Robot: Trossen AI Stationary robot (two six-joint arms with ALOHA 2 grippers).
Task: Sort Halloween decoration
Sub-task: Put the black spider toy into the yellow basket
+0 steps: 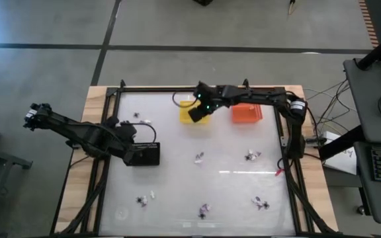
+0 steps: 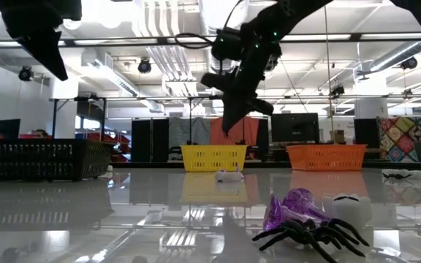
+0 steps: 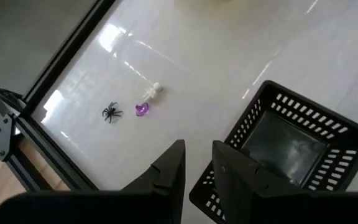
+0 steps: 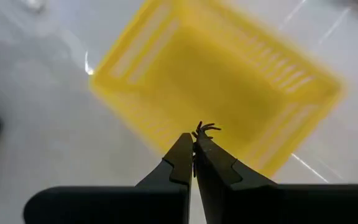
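My right gripper (image 4: 194, 144) hangs over the yellow basket (image 4: 229, 87), shut on a tiny black spider trinket (image 4: 204, 130). From above, the right gripper (image 1: 196, 114) sits over the yellow basket (image 1: 192, 106) near the far edge. In the low view the right gripper (image 2: 230, 120) is just above that basket (image 2: 213, 156). My left gripper (image 3: 197, 167) is open and empty, raised beside the black basket (image 3: 291, 149), which the high view shows at the table's left (image 1: 145, 154). Other black, white and purple trinkets lie scattered on the table (image 1: 199, 157) (image 1: 252, 156) (image 1: 260, 203). My right gripper pinches the black spider trinket between its two fingertips (image 4: 199, 149), pointing down from above. Only the spider's legs (image 4: 206, 128) stick out past the tips. It is lifted clear, above the yellow basket's opening.
An orange basket (image 1: 247, 114) stands to the right of the yellow one. A black spider (image 3: 111, 112), a purple piece (image 3: 142, 109) and a white figure (image 3: 154, 91) lie near the table's left frame. More trinkets (image 2: 309, 235) lie close to the near edge.
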